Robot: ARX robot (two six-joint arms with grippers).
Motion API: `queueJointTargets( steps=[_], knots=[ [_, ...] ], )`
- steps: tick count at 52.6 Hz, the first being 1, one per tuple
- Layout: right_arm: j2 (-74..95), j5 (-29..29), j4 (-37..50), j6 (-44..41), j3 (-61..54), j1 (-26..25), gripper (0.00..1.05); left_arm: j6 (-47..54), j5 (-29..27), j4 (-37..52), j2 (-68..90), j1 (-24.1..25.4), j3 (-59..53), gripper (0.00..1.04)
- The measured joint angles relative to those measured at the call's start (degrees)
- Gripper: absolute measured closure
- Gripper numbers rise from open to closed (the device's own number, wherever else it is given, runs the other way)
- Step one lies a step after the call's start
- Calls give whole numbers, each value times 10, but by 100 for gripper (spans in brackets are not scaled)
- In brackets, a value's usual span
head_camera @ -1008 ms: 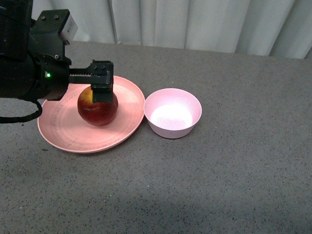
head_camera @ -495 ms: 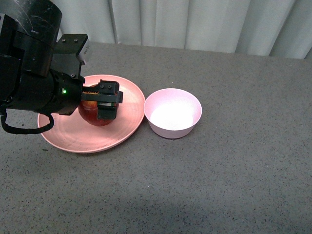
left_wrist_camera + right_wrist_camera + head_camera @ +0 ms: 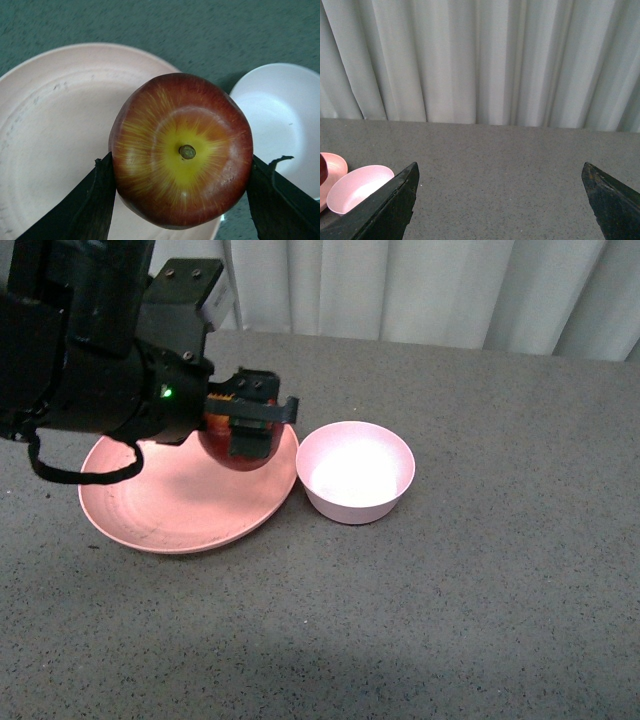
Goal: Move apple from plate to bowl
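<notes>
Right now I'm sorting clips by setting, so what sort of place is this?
Most likely a lab or staged test bench, not a home kitchen: a grey speckled tabletop, a pale curtain as backdrop, and only a plate, a bowl and an apple held by the left end effector.

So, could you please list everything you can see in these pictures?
Apple: one, dark red with a yellow patch around the stem, gripped over the plate's bowl-side rim.
Plate: one, salmon pink, on the table to the left of the bowl, nothing resting on it.
Bowl: one, pale pink, empty, just right of the plate.
Table: one, grey speckled, under everything.
Curtain: one, pale grey-white, pleated, behind the table.
Left hand: one, black, closed on the apple's sides.
Right hand: one, black, open and empty, off to the right of the bowl.
</notes>
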Motion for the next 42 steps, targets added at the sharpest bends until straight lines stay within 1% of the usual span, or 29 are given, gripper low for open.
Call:
queueJointTargets(
  steps=[12,19,30,42],
  knots=[
    [0,0,0,0,0,0,9,4,1,-10,5,-61,47,40],
    [0,0,0,0,0,0,9,5,1,-14,26,-84,64,40],
    [0,0,0,0,0,0,9,8,-1,-16,52,-100,80,40],
    [0,0,0,0,0,0,9,15,-1,-22,83,-107,97,40]
  ],
)
